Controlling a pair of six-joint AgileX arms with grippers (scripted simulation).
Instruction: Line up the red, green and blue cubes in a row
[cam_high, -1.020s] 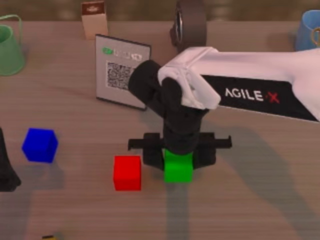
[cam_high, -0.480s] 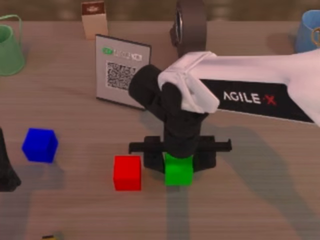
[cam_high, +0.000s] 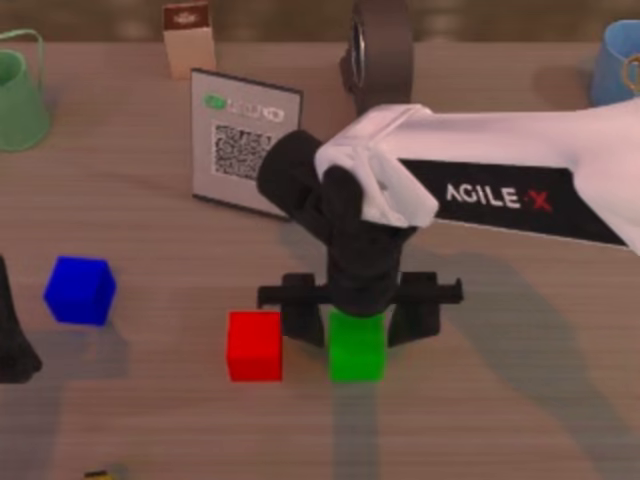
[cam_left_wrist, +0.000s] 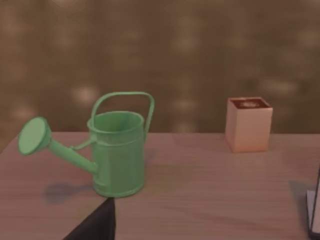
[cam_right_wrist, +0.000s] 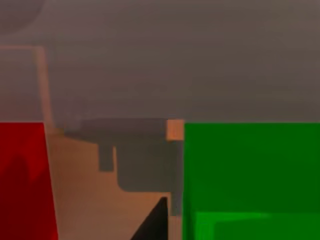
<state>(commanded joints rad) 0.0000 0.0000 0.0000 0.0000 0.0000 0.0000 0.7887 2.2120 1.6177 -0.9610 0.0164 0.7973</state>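
Since a second ago the right gripper (cam_high: 357, 312) has opened its fingers wider, uncovering more of the green cube (cam_high: 357, 346), which has moved slightly toward the near side of the table. Its fingers now stand spread on either side just behind the cube's far edge, released and gripping nothing. The green cube sits flat on the wooden table (cam_high: 500, 400), just right of the red cube (cam_high: 254, 345), with a narrow gap between them; the two are level in a row. From the right wrist view, both cubes fill the lower corners, red (cam_right_wrist: 25, 180) and green (cam_right_wrist: 250, 175), with bare tabletop between. The blue cube (cam_high: 80, 290) lies well apart at the left, slightly farther back than the pair. Beside it, at the left edge, the left gripper (cam_high: 12, 345) is parked. Behind the row stands a QR code card (cam_high: 243, 142); a tan box (cam_high: 188, 36) and green watering can (cam_left_wrist: 107, 147) sit along the far edge.
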